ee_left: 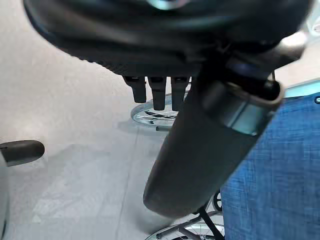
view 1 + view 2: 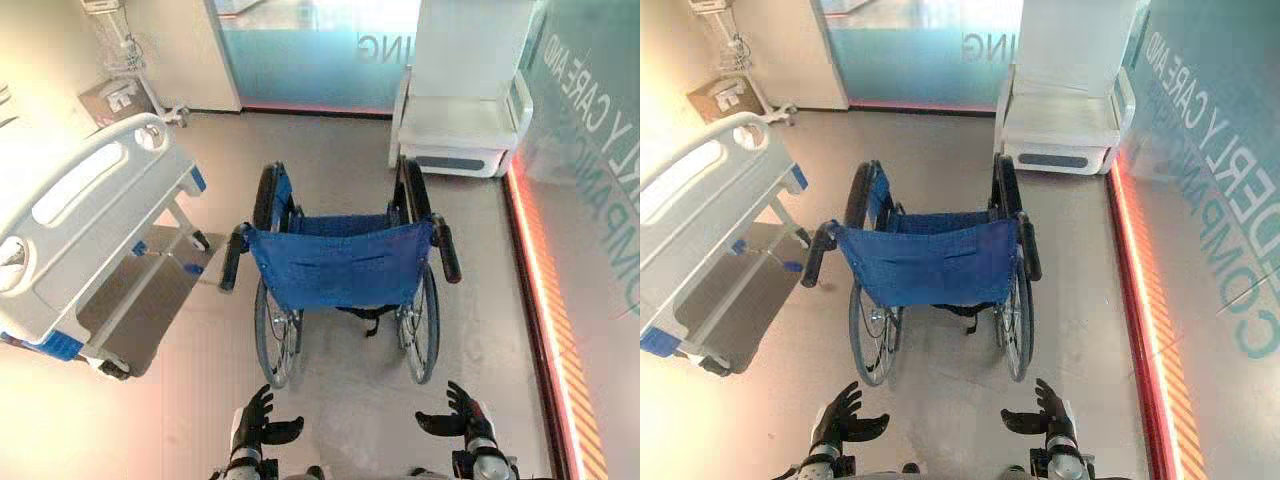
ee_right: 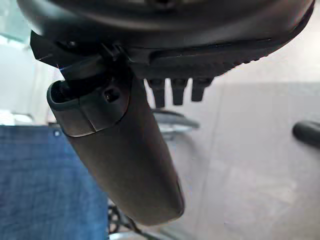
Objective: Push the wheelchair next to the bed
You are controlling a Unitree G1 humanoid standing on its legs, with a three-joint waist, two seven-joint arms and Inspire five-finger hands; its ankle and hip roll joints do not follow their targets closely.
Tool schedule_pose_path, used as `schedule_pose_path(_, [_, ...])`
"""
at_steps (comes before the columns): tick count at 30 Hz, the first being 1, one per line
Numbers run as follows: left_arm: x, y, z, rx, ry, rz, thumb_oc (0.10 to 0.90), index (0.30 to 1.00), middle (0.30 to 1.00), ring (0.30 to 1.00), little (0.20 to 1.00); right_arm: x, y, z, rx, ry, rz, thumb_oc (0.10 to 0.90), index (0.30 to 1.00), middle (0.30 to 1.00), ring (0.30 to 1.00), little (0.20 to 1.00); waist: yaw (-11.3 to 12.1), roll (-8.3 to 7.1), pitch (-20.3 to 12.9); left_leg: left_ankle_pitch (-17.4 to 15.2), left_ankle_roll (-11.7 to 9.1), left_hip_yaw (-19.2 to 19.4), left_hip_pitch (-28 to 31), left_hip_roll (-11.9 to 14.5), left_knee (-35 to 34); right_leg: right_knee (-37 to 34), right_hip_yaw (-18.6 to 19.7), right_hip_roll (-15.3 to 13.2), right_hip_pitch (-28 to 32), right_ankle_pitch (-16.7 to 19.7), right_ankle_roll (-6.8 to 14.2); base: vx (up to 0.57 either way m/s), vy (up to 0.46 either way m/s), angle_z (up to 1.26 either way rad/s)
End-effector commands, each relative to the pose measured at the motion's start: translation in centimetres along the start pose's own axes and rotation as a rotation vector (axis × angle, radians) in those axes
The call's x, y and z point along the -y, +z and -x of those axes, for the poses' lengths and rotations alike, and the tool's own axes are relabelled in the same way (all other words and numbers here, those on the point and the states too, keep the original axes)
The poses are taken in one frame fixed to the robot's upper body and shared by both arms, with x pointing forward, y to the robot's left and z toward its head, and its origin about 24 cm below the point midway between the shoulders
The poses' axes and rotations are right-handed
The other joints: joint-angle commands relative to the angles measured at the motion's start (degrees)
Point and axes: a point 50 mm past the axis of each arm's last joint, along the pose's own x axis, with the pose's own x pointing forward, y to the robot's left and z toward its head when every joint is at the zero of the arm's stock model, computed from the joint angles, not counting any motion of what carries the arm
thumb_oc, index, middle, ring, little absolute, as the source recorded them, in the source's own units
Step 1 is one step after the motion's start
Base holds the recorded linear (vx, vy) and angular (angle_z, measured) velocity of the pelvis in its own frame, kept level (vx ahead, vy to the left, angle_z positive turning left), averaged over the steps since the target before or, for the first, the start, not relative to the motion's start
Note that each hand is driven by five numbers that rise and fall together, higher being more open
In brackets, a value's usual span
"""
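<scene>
We see the blue-fabric, black-framed wheelchair standing with its back toward us, to the right of the white hospital bed. Our left hand and right hand hover behind it, fingers spread and empty, short of its black push handles.

The grey floor carries the wheelchair, the bed and a white unit.
</scene>
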Motion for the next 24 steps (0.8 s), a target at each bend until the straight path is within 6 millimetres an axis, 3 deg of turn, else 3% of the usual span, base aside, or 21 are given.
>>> schedule_pose_path(1, [-0.3,3.0,-1.0,0.146,0.026,-0.015,0.8,0.9,0.9,0.9,0.9,-0.3,3.8,-0.8,0.191,0.05,0.043,0.8,0.9,0.9,0.9,0.9,-0.2,-2.28,0.48,-5.48,-0.11,0.32,0.94,-1.99,2.99,-1.41,2.75,0.86,3.52,-1.02,-0.22,0.2,-0.195,-0.37])
schedule_pose_path(8, [-0.1,2.2,-0.9,0.089,-0.025,0.002,0.8,0.9,0.9,0.9,0.9,-0.7,3.2,-0.9,0.14,0.089,0.044,0.8,0.9,0.9,0.9,0.9,-0.09,-2.01,0.53,-5.55,0.02,0.51,1.37,-2.16,2.95,-1.35,2.31,0.59,3.83,-0.94,-0.14,0.0,0.0,0.0])
schedule_pose_path(18, [-0.7,1.8,-1.3,0.016,-0.061,0.055,0.8,0.9,0.9,0.9,0.9,0.2,4.0,-1.4,0.124,0.082,0.051,0.8,0.9,0.9,0.9,0.9,0.33,-2.6,0.32,-5.34,-0.11,0.37,1.79,-2.31,2.52,-1.89,2.23,0.75,4.37,-0.59,0.02,0.0,-0.002,0.0])
schedule_pose_path(24, [-4.4,7.7,-2.3,0.242,0.126,0.205,0.8,0.9,0.9,0.9,0.9,3.8,9.3,-2.0,0.259,-0.06,-0.11,0.8,0.9,0.9,0.9,0.9,0.42,-2.75,0.32,-5.01,-0.06,0.44,2.17,-2.1,1.89,-2.49,2.63,0.71,4.34,0.0,0.08,0.01,-0.004,0.02])
